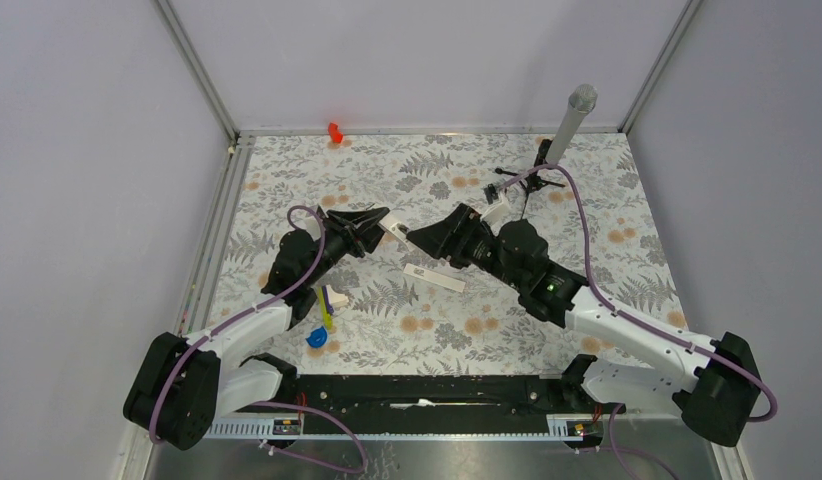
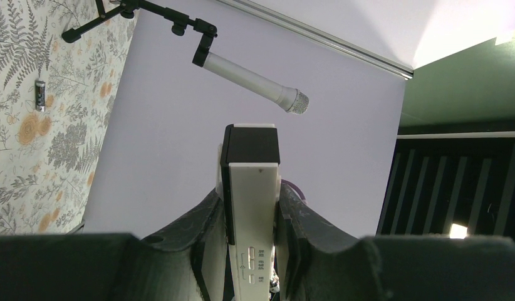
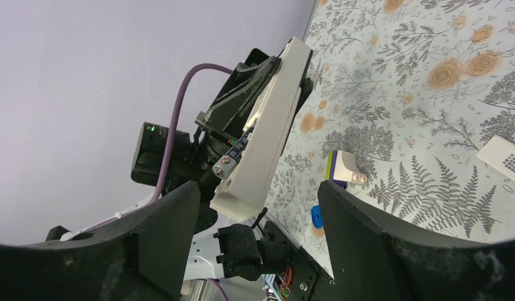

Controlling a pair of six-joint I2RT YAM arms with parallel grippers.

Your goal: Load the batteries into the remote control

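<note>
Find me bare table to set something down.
Free: back left, between the red object and the left gripper holding the remote control; front centre, between toy cluster and right arm. Crowded: centre around the white strip, back right at the mic stand.

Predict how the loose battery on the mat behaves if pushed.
The battery is a small cylinder lying on its side, so it will likely roll if nudged sideways. Its smooth casing probably slips in a loose pinch. It looks rigid, so a firm grip should be safe.
</note>
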